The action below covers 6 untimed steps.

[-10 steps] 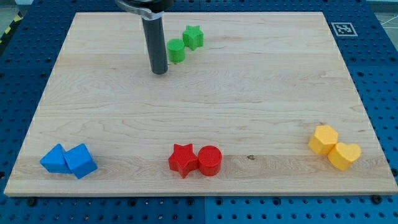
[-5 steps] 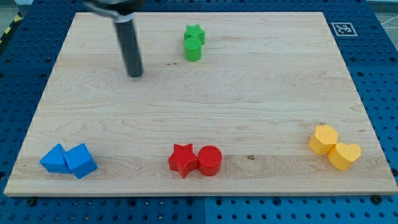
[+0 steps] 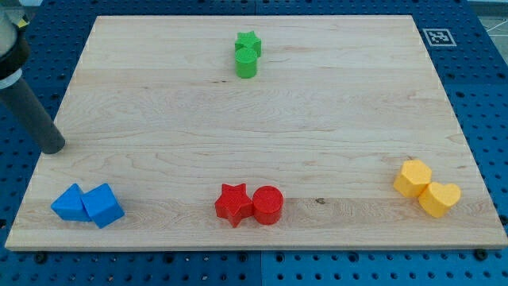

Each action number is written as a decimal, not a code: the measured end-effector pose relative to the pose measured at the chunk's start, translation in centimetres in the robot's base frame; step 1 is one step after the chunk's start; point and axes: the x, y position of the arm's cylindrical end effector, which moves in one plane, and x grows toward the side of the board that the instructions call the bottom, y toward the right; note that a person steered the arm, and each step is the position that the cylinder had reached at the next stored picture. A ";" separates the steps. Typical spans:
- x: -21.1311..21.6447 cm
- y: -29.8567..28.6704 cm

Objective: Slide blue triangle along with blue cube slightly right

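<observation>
The blue triangle (image 3: pixel 70 203) and the blue cube (image 3: pixel 104 206) lie side by side, touching, at the board's bottom left, the triangle on the left. My tip (image 3: pixel 54 148) is at the board's left edge, above the blue pair and a little left of it, apart from both blocks. The dark rod rises from it toward the view's top left.
A green star (image 3: pixel 248 42) and green cylinder (image 3: pixel 247 64) touch near the top centre. A red star (image 3: pixel 233 204) and red cylinder (image 3: pixel 267 205) touch at bottom centre. A yellow hexagon (image 3: pixel 413 177) and yellow heart (image 3: pixel 439 199) sit at bottom right.
My tip has moved from beside the green blocks down and left to the board's left edge. The green cylinder was shifted to just below the green star. The blue blocks have not moved.
</observation>
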 end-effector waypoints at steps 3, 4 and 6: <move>10.3 -1.4; 10.3 3.2; 10.2 5.5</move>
